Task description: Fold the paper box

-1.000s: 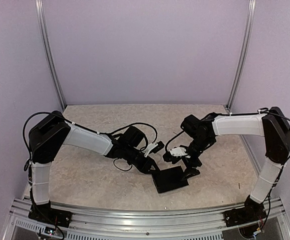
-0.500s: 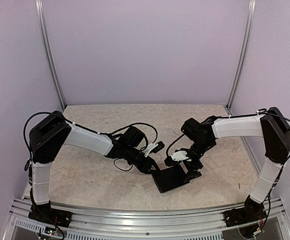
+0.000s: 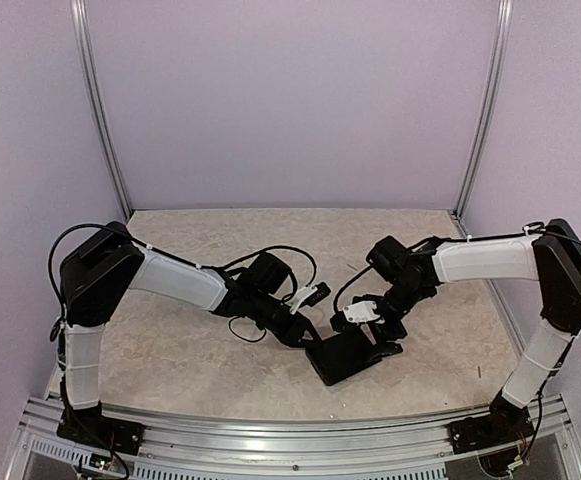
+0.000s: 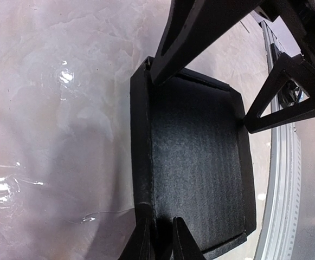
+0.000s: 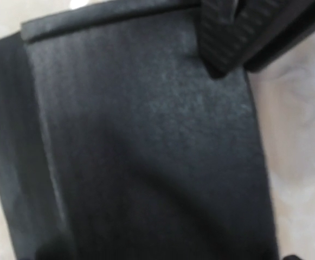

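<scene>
The paper box (image 3: 348, 357) is seen lying on the counter (image 3: 170, 350) between the two arms, its long axis running from the left jaws, clamped on one end wall, toward the right jaws, spread wide apart over the opposite end.

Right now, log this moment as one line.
step: folding | box: side wall raised | left gripper: shut on box wall | right gripper: open, at box's opposite end

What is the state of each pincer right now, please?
Left pincer: closed, pinching one side wall of the paper box.
Right pincer: wide open over the box, gripping nothing.
</scene>
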